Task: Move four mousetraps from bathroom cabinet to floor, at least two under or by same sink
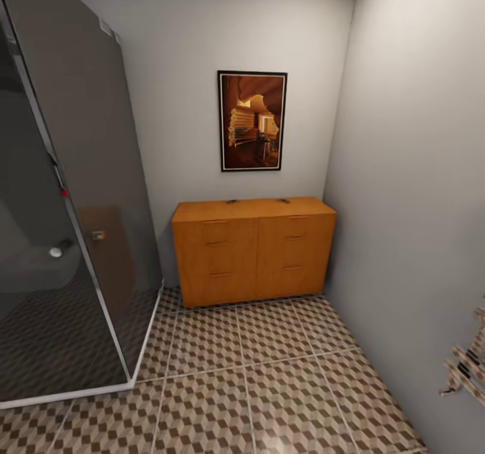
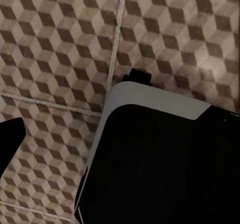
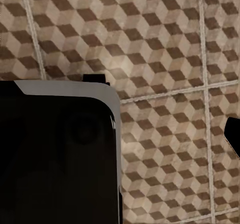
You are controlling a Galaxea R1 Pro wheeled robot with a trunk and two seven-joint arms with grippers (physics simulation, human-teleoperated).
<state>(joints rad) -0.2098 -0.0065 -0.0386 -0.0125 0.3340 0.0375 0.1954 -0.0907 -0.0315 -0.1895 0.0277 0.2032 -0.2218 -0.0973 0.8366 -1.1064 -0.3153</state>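
Floor of cube-patterned tiles runs to the far wall, where the cabinet stands against it, between a dark glass shower enclosure and the side wall. On its flat top lie two small dark mousetraps, well apart. Both wrist views look down at tiles past a dark robot body; whether either gripper is wide or narrow cannot be told.

Ahead of me: a dark-framed picture in warm orange tones, hung on the grey back wall. To my left, a smoked-glass shower enclosure with white base edging; a small round white fitting shows dimly through the glass. At my far right, a chrome towel rail on the side wall.
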